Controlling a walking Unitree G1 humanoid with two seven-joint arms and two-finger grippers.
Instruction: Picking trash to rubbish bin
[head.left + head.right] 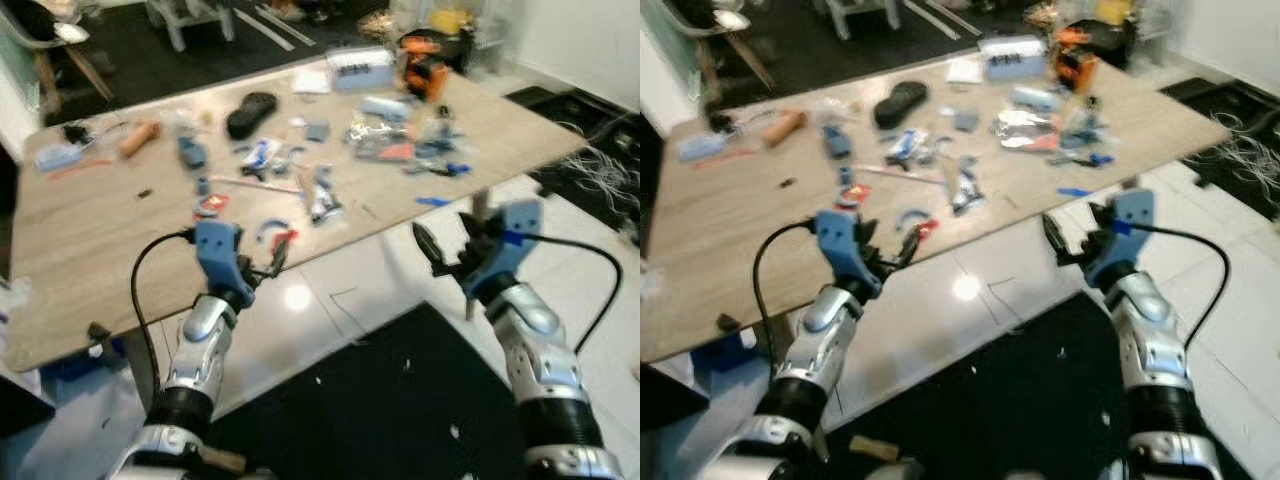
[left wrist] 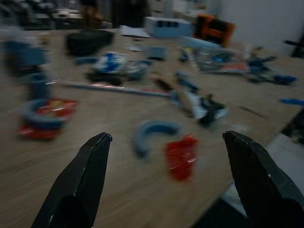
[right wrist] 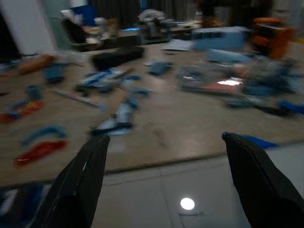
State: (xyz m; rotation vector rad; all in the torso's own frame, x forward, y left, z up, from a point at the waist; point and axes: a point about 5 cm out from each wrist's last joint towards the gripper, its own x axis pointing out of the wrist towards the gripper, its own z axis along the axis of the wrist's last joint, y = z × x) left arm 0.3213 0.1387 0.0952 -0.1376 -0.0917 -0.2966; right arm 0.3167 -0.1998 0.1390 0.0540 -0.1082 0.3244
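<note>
A wooden table (image 1: pixel 90 250) is strewn with trash: wrappers (image 1: pixel 385 135), blue scraps, a black-and-white packet (image 1: pixel 322 195) and a round red-and-blue piece (image 1: pixel 210 203). At the table's front edge my left gripper (image 1: pixel 262 265) stands open. Just beyond its fingertips lie a small red scrap (image 2: pixel 181 157) and a curved blue piece (image 2: pixel 152 130). My right gripper (image 1: pixel 447 240) is open too and holds nothing. It hangs over the floor just off the table's front edge, facing the wrappers (image 3: pixel 223 83).
A black case (image 1: pixel 250 112), a pale blue box (image 1: pixel 360 68) and an orange tool (image 1: pixel 425 72) sit toward the table's far side. A black mat (image 1: pixel 400 400) covers the floor below me. Cables (image 1: pixel 600 160) lie at the right, and a chair (image 1: pixel 60 40) stands at the back left.
</note>
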